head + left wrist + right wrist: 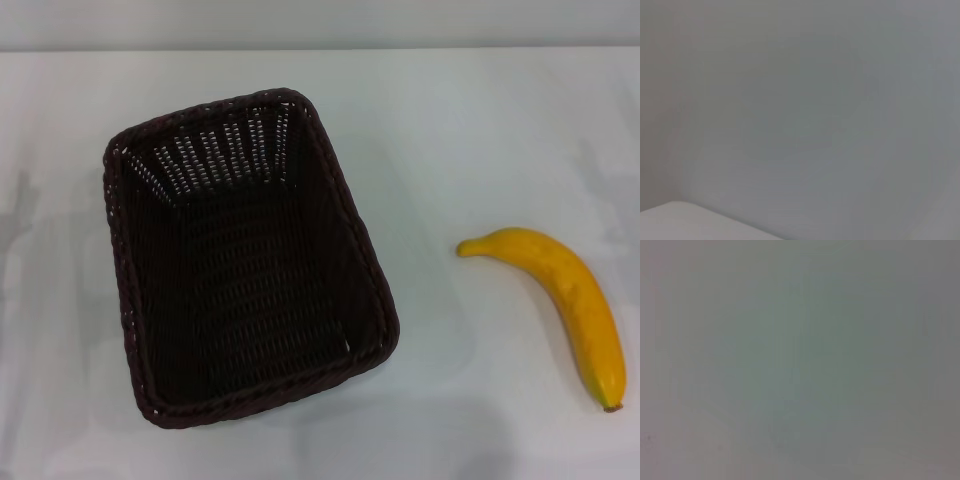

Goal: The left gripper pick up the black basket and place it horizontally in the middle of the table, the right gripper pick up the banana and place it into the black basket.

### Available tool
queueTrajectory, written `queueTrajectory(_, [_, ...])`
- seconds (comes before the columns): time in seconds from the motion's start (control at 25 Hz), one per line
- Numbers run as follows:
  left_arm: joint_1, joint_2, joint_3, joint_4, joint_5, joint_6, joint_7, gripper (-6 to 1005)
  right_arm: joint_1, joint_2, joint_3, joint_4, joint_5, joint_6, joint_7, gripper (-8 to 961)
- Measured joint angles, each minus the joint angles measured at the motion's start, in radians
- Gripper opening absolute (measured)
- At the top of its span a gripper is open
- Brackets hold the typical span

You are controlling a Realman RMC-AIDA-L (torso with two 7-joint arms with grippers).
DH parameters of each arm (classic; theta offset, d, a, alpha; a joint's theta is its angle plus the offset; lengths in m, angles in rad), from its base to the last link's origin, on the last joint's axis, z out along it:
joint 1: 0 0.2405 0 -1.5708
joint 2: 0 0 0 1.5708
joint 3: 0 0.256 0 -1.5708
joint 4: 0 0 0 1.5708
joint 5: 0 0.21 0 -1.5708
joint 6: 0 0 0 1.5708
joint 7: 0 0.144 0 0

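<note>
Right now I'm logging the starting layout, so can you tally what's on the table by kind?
black basket: 1
banana: 1
Total: 2 things on the table, lying apart, the basket empty. Neither gripper shows in any view.

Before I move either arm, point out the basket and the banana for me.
basket (352, 245): head view, on its braided right rim.
banana (560, 285): head view, on the middle of its yellow body.
</note>
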Motion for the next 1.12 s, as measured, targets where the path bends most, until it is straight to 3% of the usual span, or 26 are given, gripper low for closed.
queueTrajectory(0.48, [-0.007,0.005,0.005,0.018,0.011,0.011,-0.077,890,0.009,-0.004,0.000,-0.007,0.000,-0.012,0.004,869])
queueTrajectory(0.6, [-0.006,0.008,0.009,0.089,0.078,0.012,-0.247,889,0.009,-0.004,-0.002,-0.007,-0.002,-0.012,0.004,869])
queueTrajectory(0.8, [0.005,0.025,0.011,0.319,0.360,0.028,-0.733,889,0.015,-0.003,-0.009,-0.008,-0.005,-0.010,0.004,868])
queueTrajectory(0.88, [0.003,0.047,0.027,0.412,0.491,0.029,-0.899,889,0.019,-0.003,-0.012,-0.008,-0.007,-0.007,0.004,868])
queueTrajectory(0.96, [-0.007,0.092,0.080,0.501,0.646,0.030,-1.108,888,0.021,-0.002,-0.013,-0.008,-0.008,-0.003,0.004,868])
queueTrajectory(1.04, [-0.031,0.157,0.166,0.559,0.772,0.017,-1.292,888,0.023,-0.001,-0.013,-0.008,-0.008,-0.001,0.004,868])
queueTrajectory(1.08, [-0.051,0.202,0.225,0.583,0.832,-0.005,-1.382,888,0.023,-0.001,-0.014,-0.008,-0.008,0.000,0.004,868])
queueTrajectory(1.12, [-0.064,0.226,0.261,0.594,0.859,-0.021,-1.421,888,0.023,-0.001,-0.014,-0.008,-0.008,0.000,0.004,868])
